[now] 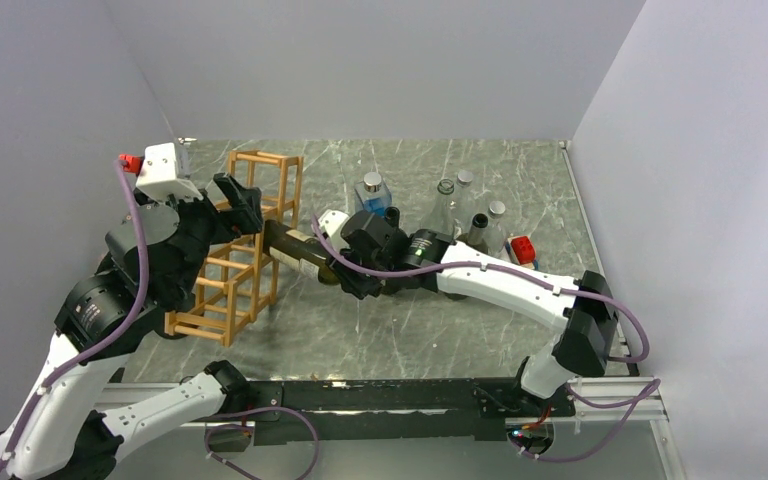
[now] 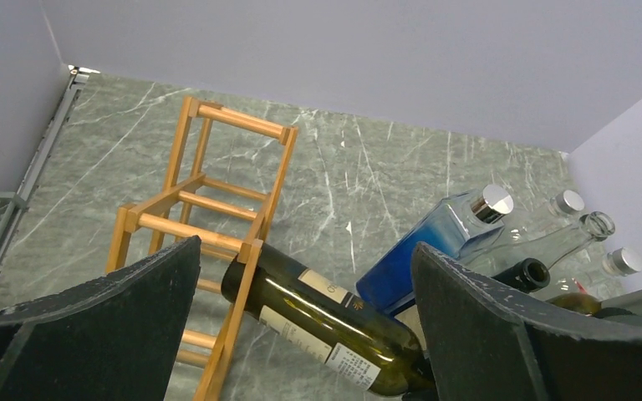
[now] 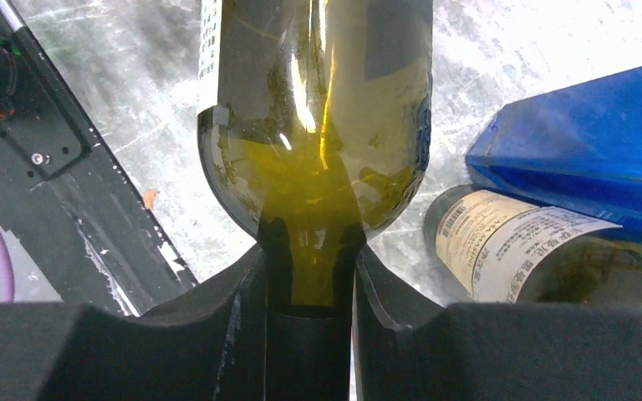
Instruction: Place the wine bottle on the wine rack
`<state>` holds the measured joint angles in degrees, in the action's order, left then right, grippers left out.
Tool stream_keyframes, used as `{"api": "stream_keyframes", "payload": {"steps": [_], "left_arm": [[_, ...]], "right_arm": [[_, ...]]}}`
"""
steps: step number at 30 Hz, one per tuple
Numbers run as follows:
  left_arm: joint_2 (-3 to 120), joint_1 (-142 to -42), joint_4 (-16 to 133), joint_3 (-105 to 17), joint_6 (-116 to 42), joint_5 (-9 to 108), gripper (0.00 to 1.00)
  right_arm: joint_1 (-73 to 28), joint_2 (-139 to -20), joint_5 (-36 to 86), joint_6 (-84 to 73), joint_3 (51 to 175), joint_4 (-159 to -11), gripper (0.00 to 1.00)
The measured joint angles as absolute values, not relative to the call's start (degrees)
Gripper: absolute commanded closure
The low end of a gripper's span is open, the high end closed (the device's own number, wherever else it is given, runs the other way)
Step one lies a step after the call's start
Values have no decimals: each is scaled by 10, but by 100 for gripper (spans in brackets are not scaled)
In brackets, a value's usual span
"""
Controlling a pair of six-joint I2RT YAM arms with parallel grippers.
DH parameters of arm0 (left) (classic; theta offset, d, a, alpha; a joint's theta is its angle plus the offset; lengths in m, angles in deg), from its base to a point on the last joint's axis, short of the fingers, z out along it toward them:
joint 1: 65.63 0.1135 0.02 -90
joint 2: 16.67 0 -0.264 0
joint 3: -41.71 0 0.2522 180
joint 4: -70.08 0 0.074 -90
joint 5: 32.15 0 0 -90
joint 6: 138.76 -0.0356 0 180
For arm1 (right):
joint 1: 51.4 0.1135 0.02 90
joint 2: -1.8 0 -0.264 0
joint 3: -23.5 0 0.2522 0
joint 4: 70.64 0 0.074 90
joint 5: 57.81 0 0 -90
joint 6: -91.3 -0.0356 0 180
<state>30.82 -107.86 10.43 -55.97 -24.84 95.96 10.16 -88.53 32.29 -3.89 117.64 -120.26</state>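
Note:
The dark green wine bottle [image 1: 298, 250] lies level above the table, its base touching a front post of the orange-brown wooden wine rack [image 1: 232, 262]. My right gripper [image 1: 350, 272] is shut on the bottle's neck [image 3: 311, 271]. In the left wrist view the bottle [image 2: 326, 322] with cream labels meets the rack [image 2: 217, 209] at a post. My left gripper [image 1: 245, 205] is open and empty, raised over the rack's upper part; its fingers [image 2: 117, 326] frame the bottle without touching it.
A blue square bottle [image 1: 373, 193], several clear bottles [image 1: 457, 200] and a dark bottle [image 1: 477, 232] stand at the back right, with a red block [image 1: 523, 248]. Another labelled bottle [image 3: 518, 251] stands beside the held one. Grey walls enclose the marble table [image 1: 440, 330].

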Motion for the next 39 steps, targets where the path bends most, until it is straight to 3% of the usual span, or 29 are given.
{"api": "stream_keyframes", "payload": {"steps": [19, 39], "left_arm": [[308, -1079, 75, -574, -241, 963, 1], [311, -1079, 67, -575, -241, 960, 1]], "right_arm": [[49, -941, 226, 92, 1127, -1040, 100], [48, -1045, 206, 121, 1220, -1013, 100]]}}
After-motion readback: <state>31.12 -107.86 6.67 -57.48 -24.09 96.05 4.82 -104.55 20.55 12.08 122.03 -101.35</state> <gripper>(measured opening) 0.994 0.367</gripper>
